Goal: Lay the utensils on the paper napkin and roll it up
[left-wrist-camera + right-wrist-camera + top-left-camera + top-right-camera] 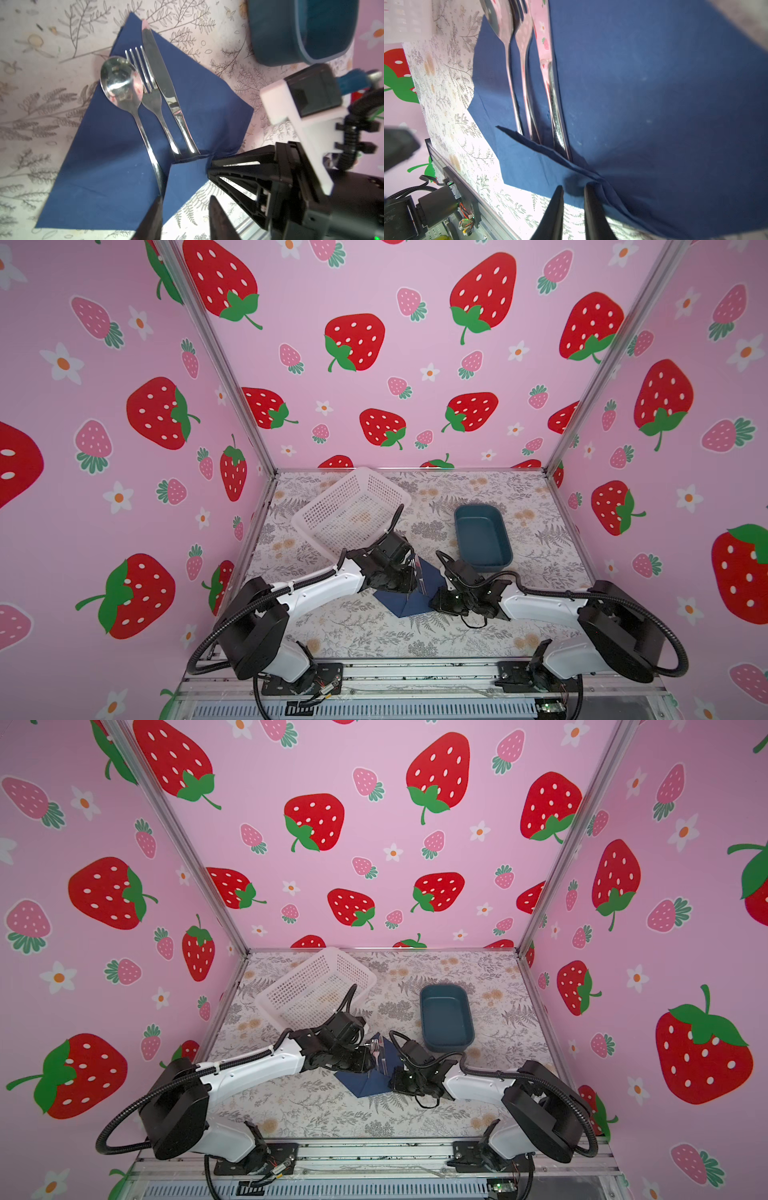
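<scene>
The dark blue paper napkin (99,166) lies on the floral table (41,104), and shows in both top views (397,608) (361,1085). The spoon (120,83), fork (151,97) and knife (164,83) rest side by side on it. One napkin corner (187,178) is folded over the handle ends. My left gripper (186,197) hangs open just beside that fold, with nothing between its fingers. The right gripper (575,186) has its jaws narrowly parted, tips against the crumpled fold. Table shows through the gap. The right gripper's fingers (239,172) also show in the left wrist view.
A teal plastic tray (482,539) stands behind the napkin to the right. At the back left a white mesh basket (349,510) sits tilted. Both arms meet over the napkin at mid-table. The metal front rail (415,672) runs along the near edge.
</scene>
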Robot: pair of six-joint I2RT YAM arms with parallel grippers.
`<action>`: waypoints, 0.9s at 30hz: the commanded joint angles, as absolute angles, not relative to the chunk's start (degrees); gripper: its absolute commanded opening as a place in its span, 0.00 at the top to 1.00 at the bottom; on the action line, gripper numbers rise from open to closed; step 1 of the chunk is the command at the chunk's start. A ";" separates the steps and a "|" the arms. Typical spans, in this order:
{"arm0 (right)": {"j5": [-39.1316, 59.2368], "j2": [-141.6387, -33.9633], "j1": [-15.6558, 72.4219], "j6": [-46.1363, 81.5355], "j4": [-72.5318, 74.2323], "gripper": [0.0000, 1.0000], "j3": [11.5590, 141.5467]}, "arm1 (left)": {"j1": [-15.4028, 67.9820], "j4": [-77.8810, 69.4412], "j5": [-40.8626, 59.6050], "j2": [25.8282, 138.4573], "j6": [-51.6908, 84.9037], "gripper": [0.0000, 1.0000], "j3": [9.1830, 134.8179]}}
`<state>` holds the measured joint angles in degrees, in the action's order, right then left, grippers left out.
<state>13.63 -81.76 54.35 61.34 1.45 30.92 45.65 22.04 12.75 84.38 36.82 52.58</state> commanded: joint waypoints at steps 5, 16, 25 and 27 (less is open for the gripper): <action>11.69 -81.26 54.16 63.32 -0.30 0.78 30.96 | 46.74 17.45 21.23 83.83 41.57 0.81 46.12; 10.25 -80.37 54.22 67.35 -1.06 0.79 28.81 | 47.90 19.93 17.35 90.05 40.73 0.84 48.47; 9.54 -77.38 54.14 66.36 -1.32 0.78 29.21 | 47.93 21.24 14.83 94.13 39.77 0.88 50.13; 9.49 -76.31 54.16 65.39 -1.31 0.78 29.64 | 47.94 21.01 14.52 94.12 39.97 0.88 49.69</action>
<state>10.96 -78.26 54.35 65.95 0.03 29.52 47.77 19.55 16.38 93.67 40.32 48.18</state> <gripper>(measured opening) 0.224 0.125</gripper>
